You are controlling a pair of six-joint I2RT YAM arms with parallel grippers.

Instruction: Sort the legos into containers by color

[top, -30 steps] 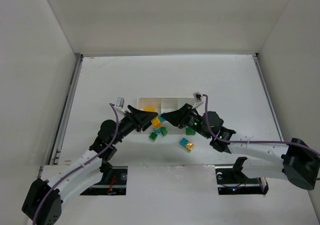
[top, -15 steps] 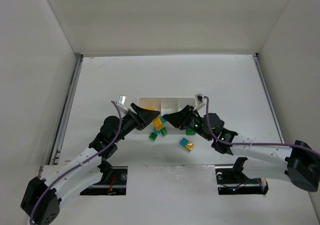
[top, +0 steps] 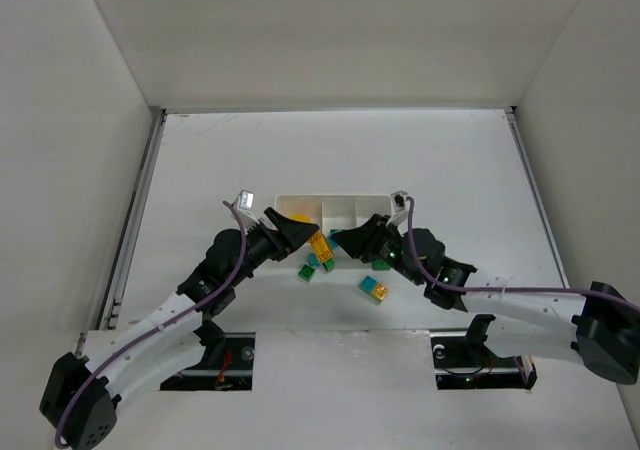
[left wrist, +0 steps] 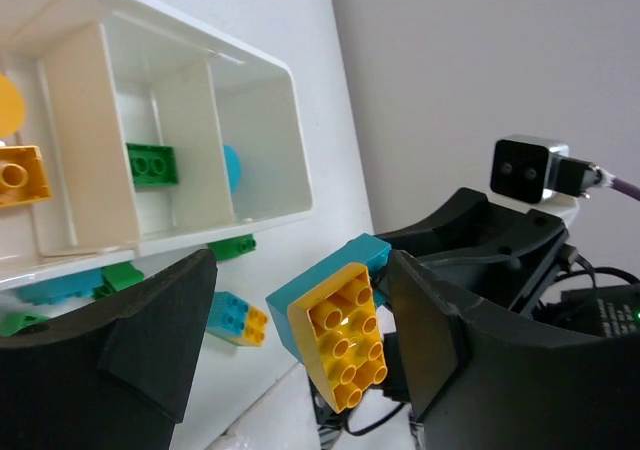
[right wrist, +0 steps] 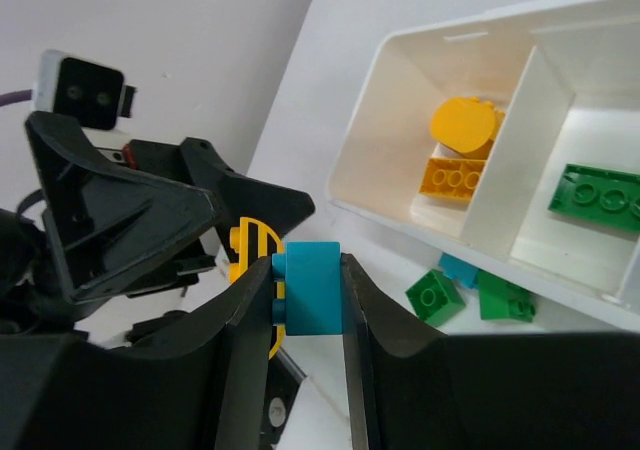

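Observation:
My right gripper (right wrist: 305, 300) is shut on a cyan-blue lego (right wrist: 310, 288) that has a yellow lego (right wrist: 250, 260) stuck to its side. The pair hangs just in front of the white tray (top: 348, 198). My left gripper (left wrist: 298, 292) is open around that pair: the yellow lego (left wrist: 347, 335) sits close to the right-hand finger, with a gap to the left-hand one. In the top view the two grippers (top: 303, 238) (top: 338, 240) meet at the yellow lego (top: 319, 246). Of the tray's containers, the left one holds yellow pieces (right wrist: 458, 150) and the middle one a green plate (right wrist: 600, 198).
Loose legos lie on the table in front of the tray: green ones (top: 308, 273) (top: 381, 263), a cyan and green cluster (top: 325, 263), and a joined cyan and yellow pair (top: 374, 288). White walls enclose the table at the back and both sides.
My left jaws have widened a little and the left arm has edged to the right. The right gripper has kept its grip and barely moved.

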